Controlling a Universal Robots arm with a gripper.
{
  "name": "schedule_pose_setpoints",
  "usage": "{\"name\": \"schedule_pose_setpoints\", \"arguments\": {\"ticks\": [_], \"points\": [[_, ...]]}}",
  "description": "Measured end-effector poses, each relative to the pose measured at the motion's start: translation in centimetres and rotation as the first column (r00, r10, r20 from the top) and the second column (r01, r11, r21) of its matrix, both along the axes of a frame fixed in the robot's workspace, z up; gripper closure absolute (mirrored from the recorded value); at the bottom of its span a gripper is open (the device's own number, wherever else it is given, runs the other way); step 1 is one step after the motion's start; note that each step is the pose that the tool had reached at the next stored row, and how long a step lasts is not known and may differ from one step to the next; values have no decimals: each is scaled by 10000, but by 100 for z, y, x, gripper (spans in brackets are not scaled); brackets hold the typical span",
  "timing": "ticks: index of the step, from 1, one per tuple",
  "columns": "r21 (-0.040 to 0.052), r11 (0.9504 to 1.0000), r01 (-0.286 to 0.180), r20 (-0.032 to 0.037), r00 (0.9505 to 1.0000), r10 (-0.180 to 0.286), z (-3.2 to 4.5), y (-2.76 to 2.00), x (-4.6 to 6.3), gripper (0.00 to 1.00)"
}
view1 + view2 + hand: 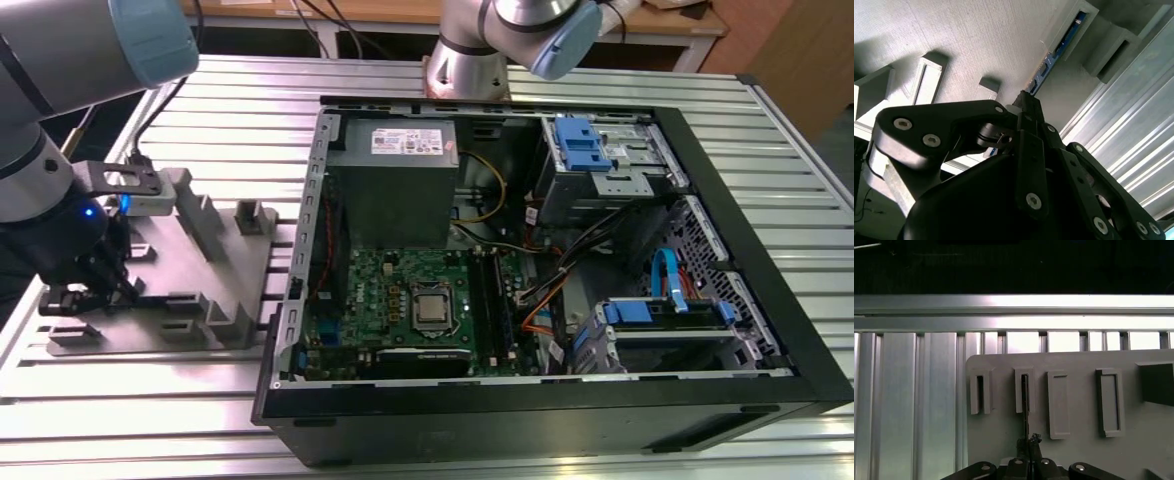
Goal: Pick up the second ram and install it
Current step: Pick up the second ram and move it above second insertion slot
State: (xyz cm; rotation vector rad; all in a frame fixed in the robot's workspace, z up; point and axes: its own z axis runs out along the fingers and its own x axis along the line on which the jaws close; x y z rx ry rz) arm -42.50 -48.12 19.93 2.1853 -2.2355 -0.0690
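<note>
"Ribbed metal bench (134,420), grey fixture (187,290) at nine o'clock from the computer case (561,420)?"
"Yes. The tool (1024,104) was clamped on the second ram (1051,60), which stood edgewise in a fixture slot."

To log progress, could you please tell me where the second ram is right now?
The second ram stands on edge in a slot of the grey fixture, at the exterior view's left of the computer case, with the gripper at its end.
</note>
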Motion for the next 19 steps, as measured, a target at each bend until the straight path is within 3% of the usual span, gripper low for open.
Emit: {"name": "schedule_pose_setpoints", "arguments": {"ticks": [19], "points": [[3, 10000, 95, 2, 10000, -95, 20, 0, 0, 92]]}}
